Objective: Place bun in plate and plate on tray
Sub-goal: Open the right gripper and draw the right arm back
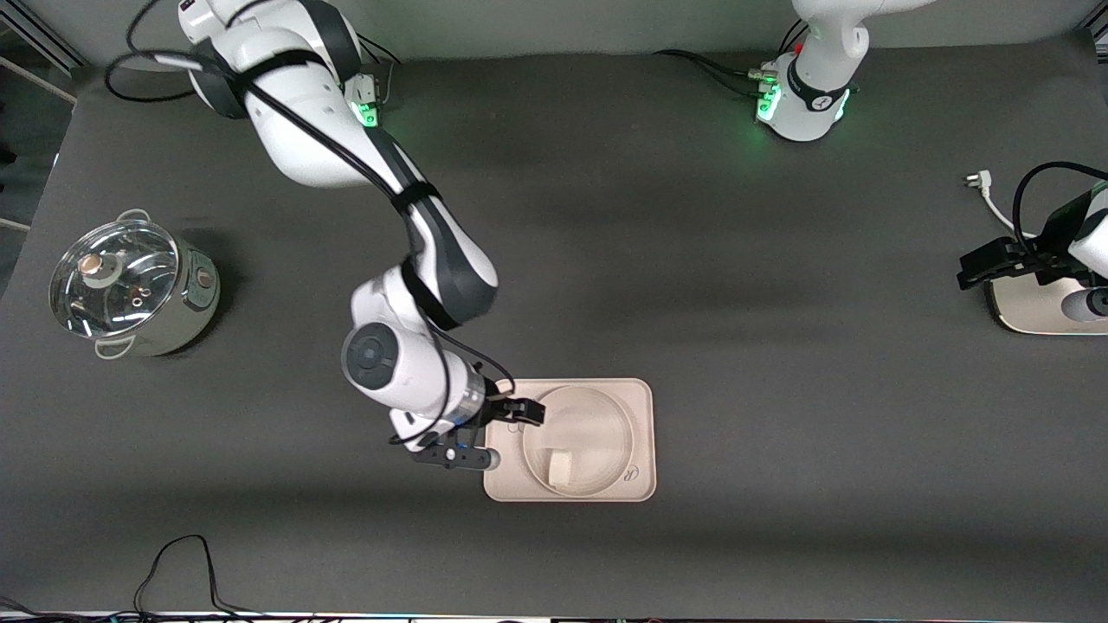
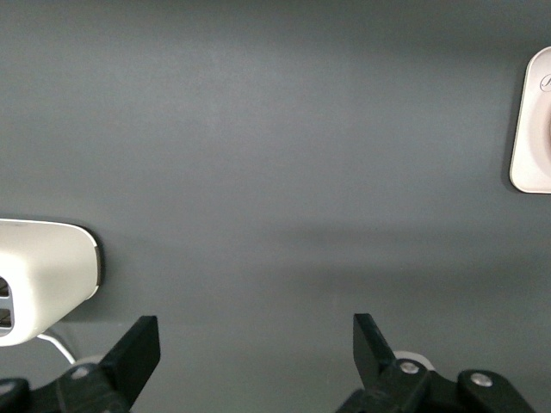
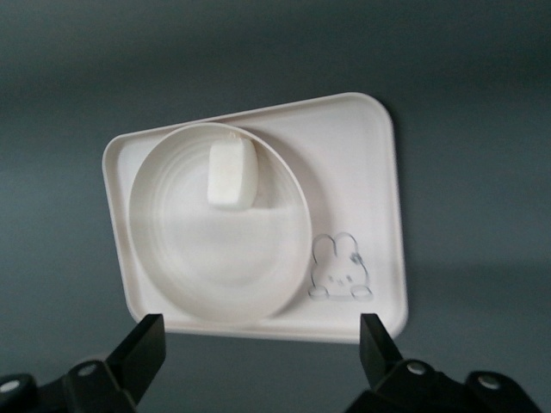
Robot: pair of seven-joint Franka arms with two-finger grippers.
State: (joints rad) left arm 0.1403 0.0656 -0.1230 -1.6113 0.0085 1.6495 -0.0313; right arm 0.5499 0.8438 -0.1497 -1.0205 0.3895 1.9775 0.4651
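Observation:
The cream-pink tray lies on the table near the front camera. The round cream plate sits on it, and the small white bun lies in the plate by the rim nearest the front camera. In the right wrist view the bun rests in the plate on the tray. My right gripper is open and empty, raised well above the tray's edge toward the right arm's end. My left gripper is open and empty and waits at the left arm's end of the table.
A cream-white pot with a glass lid stands at the right arm's end. A cream device lies under the left arm and shows in the left wrist view. A white plug and cable lie near it. A tray corner shows there too.

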